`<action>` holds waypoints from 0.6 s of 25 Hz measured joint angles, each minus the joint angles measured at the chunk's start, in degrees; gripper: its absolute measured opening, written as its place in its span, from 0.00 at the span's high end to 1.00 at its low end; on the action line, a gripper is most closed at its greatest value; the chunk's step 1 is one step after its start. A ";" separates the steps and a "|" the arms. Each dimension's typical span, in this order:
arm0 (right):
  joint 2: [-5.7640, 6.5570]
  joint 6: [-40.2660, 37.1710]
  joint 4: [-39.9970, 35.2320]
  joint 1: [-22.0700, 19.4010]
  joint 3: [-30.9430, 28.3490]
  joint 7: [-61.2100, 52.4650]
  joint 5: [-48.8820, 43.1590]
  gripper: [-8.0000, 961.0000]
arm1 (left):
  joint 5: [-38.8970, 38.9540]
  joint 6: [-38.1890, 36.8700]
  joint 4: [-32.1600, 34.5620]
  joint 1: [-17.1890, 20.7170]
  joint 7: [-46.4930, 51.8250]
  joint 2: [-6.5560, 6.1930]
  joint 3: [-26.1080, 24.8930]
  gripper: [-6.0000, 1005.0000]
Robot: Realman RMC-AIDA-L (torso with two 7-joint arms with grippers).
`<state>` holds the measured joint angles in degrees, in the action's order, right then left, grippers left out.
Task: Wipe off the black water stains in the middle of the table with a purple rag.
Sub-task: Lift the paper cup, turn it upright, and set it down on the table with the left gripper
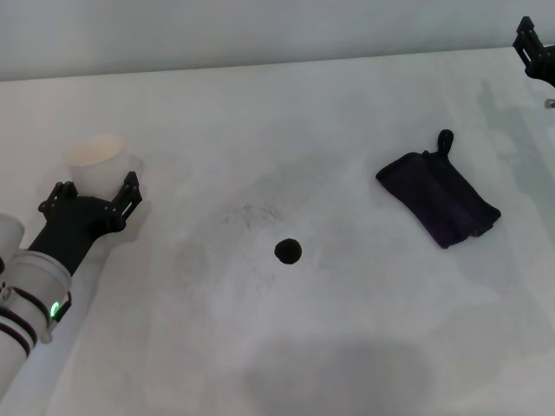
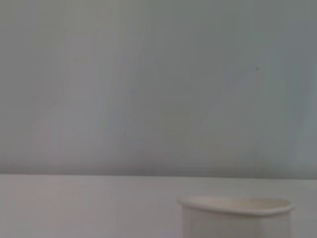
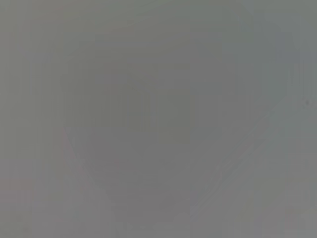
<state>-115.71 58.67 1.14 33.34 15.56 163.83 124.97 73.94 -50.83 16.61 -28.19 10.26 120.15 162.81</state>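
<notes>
The black water stain (image 1: 288, 251) is a small round blot in the middle of the white table (image 1: 347, 347). The purple rag (image 1: 438, 198) lies folded to its right, loop at the far corner, with nothing touching it. My right gripper (image 1: 536, 54) shows only partly at the far right edge, beyond the rag and well away from it. My left gripper (image 1: 94, 192) is at the left, closed on a white paper cup (image 1: 94, 162). The right wrist view shows only blurred grey.
The paper cup also shows in the left wrist view (image 2: 235, 214), upright on the table before a plain wall. Faint grey speckled smudges (image 1: 251, 212) lie just beyond the blot. The table's far edge meets the wall.
</notes>
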 joint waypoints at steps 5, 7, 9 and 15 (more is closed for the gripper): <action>-0.15 0.06 0.08 -0.10 0.00 0.00 0.00 0.24 | -1.41 0.32 0.21 0.84 -0.31 0.06 0.04 0.22; -0.15 0.13 0.10 -0.10 0.00 0.00 0.00 0.24 | -2.27 0.33 0.42 1.23 -0.40 0.07 0.04 0.20; -0.15 0.22 0.15 -0.04 0.00 0.00 0.00 0.24 | -2.95 0.08 1.22 2.13 -1.57 0.08 0.05 0.19; -0.11 0.28 0.18 0.02 0.00 -1.09 0.01 0.24 | -2.95 -0.13 3.08 3.54 -5.37 0.06 0.04 0.15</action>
<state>-115.82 58.96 1.33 33.36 15.56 162.74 124.98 70.99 -50.96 19.70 -24.65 4.90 120.21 162.85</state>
